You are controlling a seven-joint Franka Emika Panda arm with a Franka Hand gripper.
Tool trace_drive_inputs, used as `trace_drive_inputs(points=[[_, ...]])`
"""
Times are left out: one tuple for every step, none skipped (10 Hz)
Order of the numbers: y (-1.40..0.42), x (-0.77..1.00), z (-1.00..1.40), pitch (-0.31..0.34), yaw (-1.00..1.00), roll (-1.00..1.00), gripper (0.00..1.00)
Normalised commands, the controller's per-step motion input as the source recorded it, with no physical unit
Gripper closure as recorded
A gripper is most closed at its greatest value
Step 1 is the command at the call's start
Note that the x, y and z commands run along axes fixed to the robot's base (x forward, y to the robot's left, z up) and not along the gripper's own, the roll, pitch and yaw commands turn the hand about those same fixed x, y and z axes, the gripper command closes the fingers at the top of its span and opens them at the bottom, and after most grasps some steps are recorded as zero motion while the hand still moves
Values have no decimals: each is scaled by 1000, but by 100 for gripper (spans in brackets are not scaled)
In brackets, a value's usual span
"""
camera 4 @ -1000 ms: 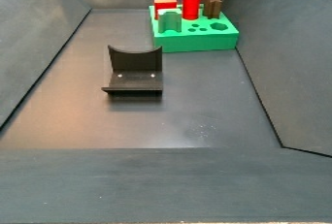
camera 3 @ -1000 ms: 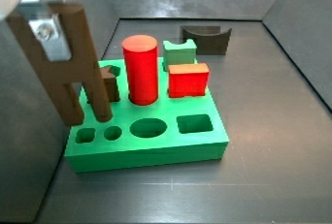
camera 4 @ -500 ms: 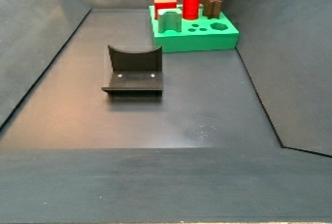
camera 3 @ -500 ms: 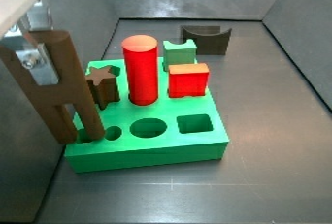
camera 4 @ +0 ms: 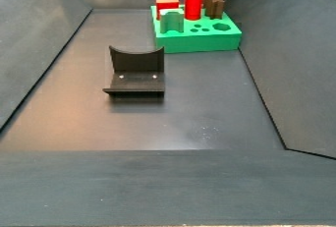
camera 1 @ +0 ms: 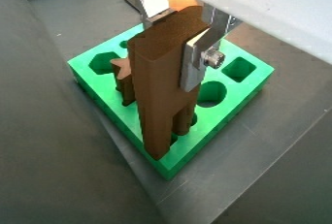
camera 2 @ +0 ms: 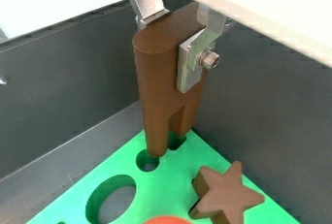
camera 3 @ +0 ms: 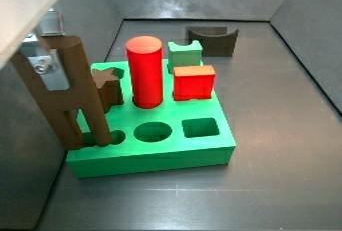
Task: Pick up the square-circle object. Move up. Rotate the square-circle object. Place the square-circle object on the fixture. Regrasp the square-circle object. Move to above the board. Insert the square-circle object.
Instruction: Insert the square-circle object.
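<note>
My gripper (camera 3: 48, 59) is shut on the square-circle object (camera 3: 67, 90), a long dark-brown peg held upright at the board's front-left corner. The peg's two lower legs reach down close to the small holes of the bright-green board (camera 3: 174, 156). Both wrist views show the silver fingers (camera 1: 205, 46) clamped on the peg's (camera 1: 165, 84) upper sides; its foot is not yet in a hole (camera 2: 151, 158) of the board (camera 2: 166, 191). The fixture (camera 4: 134, 72), a dark notched block, stands alone on the floor, far from the gripper, and shows at the back in a side view (camera 3: 211, 40).
On the board stand a red cylinder (camera 3: 144, 71), a red cube (camera 3: 195, 82), a green notched block (camera 3: 186, 53) and a brown star peg (camera 2: 223, 197). A round hole (camera 3: 152, 132) and a square hole (camera 3: 199, 128) lie open. Dark walls (camera 3: 80, 15) enclose the floor.
The gripper has come down with the peg and shifted slightly; the peg's lower end has come down close to the holes at the board's front-left corner.
</note>
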Motion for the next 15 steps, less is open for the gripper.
trace_drive_inputs(points=[[11,311,-63,190,-20,0,100],[31,289,-57,214,-17,0,100],[9,189,-134,153,-11,0,100],[3,46,-209,91,-40,0,100],[46,0,-249,50,-106,0,100],[26,-129,-291,7,-157,0,100],[37,-160,-317,11,-143,14,100],[106,-40,-291,0,-149,0,100],[189,0,-189,-21,-160,-37,100],[237,0,-214,-7,-103,-49,100],[194,0,-291,-31,-46,-36,100],[134,63,-346,-26,-31,-6,100],[0,77,-354,-41,-63,0,100],[-149,0,-237,-106,-94,0,100],[-229,-106,-180,-81,-20,9,100]])
